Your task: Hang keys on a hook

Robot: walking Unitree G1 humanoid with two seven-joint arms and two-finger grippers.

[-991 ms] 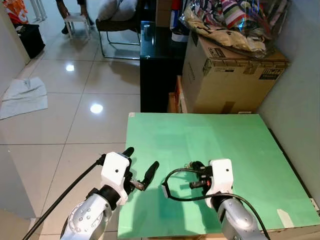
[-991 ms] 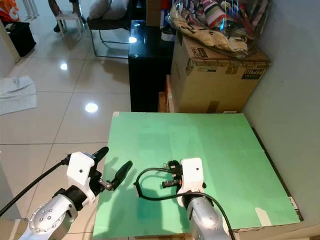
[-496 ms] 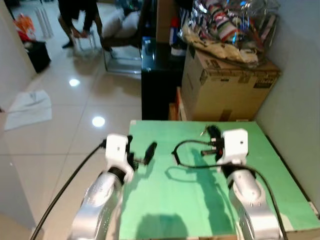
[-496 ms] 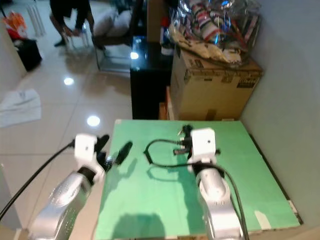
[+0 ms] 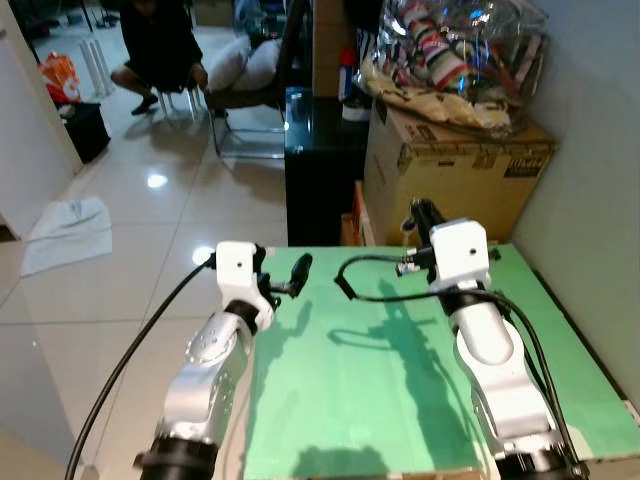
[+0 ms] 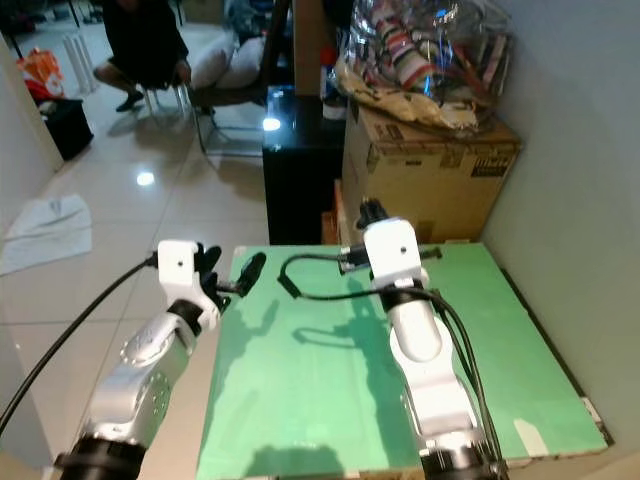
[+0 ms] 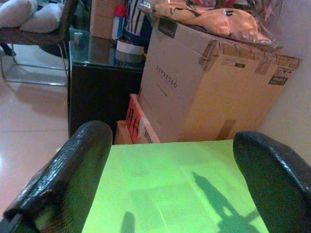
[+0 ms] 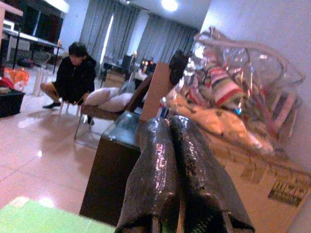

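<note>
Right gripper [image 5: 418, 215] up over the flat green table [image 5: 400, 350], fingers pressed together, keys unseen; left gripper [image 5: 285, 275] spread, empty; hanging not yet done.

Green table [image 5: 400, 370], brown cardboard box [image 5: 450, 170], black cabinet [image 5: 320, 160], white cloth [image 5: 68, 230]

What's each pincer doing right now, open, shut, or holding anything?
Left pincer: open, nothing between its fingers, raised over the green table.
Right pincer: fingers pressed shut; whether it holds the keys cannot be told.
</note>
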